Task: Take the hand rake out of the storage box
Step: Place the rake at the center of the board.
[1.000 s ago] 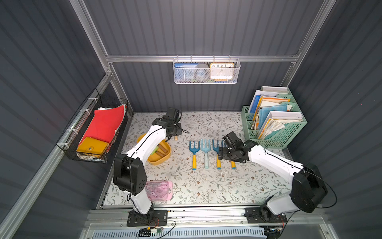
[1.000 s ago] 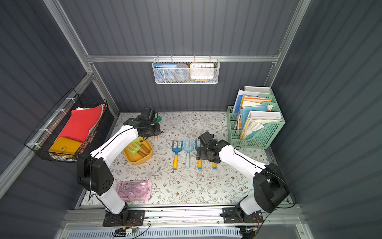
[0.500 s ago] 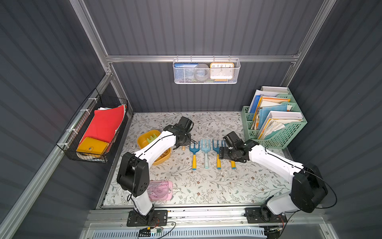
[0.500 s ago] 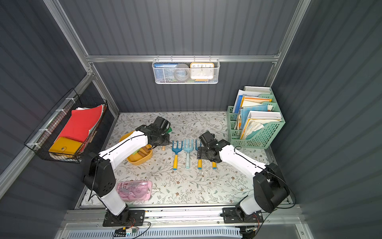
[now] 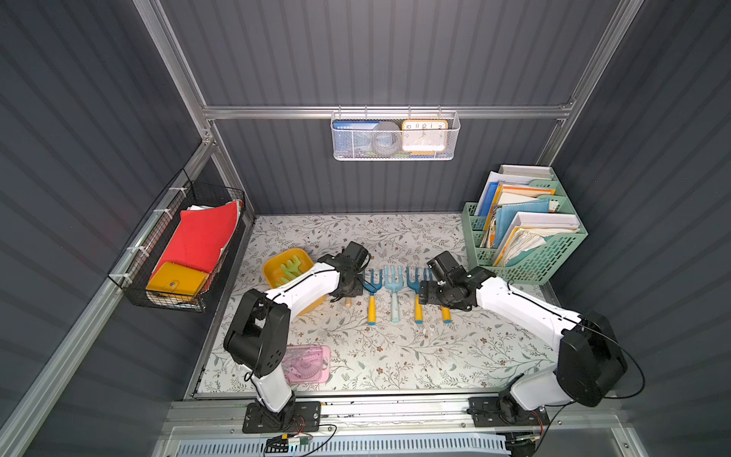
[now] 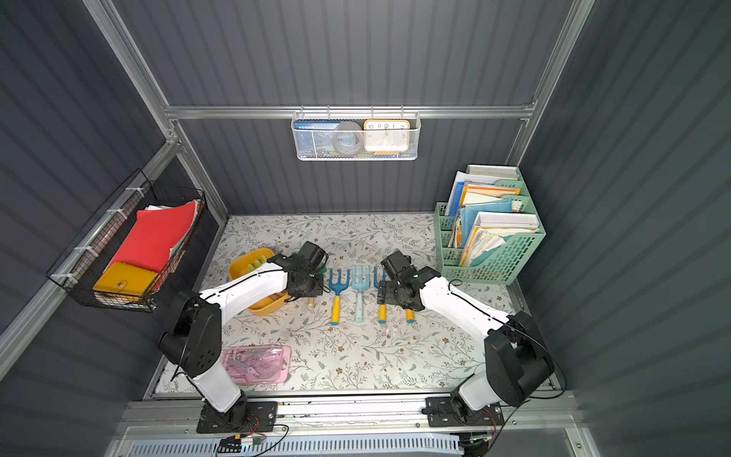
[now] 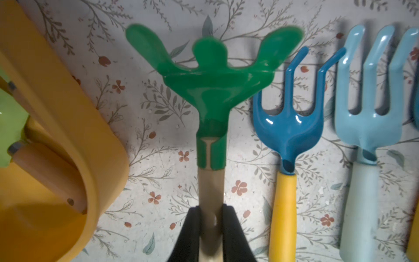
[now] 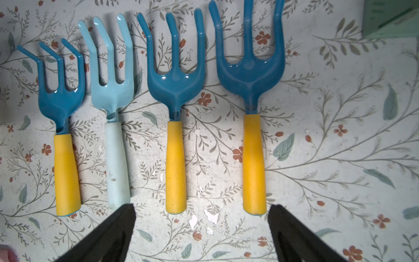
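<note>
Floral-patterned surface (image 5: 395, 356): left gripper (image 7: 210, 217), jaws clamped on the green hand rake (image 7: 213, 74) handle, holds it between storage box (image 7: 74, 127) and blue rake row (image 8: 174, 79), presumably for aligned set-down; right gripper (image 8: 201, 206) jaws wide.

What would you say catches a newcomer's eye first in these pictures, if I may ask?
Probably the green hand rake, clamped by its wooden handle in the left gripper, between the mustard storage box and a neat row of four blue rakes. Next, the red folder in the black wire basket on the side wall.
</note>
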Motion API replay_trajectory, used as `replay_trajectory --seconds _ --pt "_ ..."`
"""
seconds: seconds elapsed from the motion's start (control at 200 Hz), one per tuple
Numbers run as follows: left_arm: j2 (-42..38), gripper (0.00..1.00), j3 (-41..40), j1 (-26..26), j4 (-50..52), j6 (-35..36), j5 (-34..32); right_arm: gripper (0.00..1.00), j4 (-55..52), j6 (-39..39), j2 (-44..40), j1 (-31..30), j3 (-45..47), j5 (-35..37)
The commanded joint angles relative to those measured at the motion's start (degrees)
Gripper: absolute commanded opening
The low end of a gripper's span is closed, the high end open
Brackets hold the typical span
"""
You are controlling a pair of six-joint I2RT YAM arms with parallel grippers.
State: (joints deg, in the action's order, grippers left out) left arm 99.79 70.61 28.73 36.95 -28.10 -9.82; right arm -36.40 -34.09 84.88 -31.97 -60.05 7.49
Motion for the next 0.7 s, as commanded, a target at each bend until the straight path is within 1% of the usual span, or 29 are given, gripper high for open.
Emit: replay_trajectory --seconds 0.0,0.33,0.695 --pt "-2.3 0.13 -2.1 0.3 -1.7 -1.8 0.1 0.96 -0.7 -0.8 -0.2 0.2 0.0 -0.1" --pt "-1.6 0.12 -6.4 0.4 -5.3 -2.8 -1.2 0.96 -0.5 -0.9 -0.3 0.2 0.3 -0.2" --pt "0.0 0.11 -7.5 0.4 -7.5 -3.0 -2.1 0.96 -0.5 -1.1 -0.4 0.1 0.5 -0.4"
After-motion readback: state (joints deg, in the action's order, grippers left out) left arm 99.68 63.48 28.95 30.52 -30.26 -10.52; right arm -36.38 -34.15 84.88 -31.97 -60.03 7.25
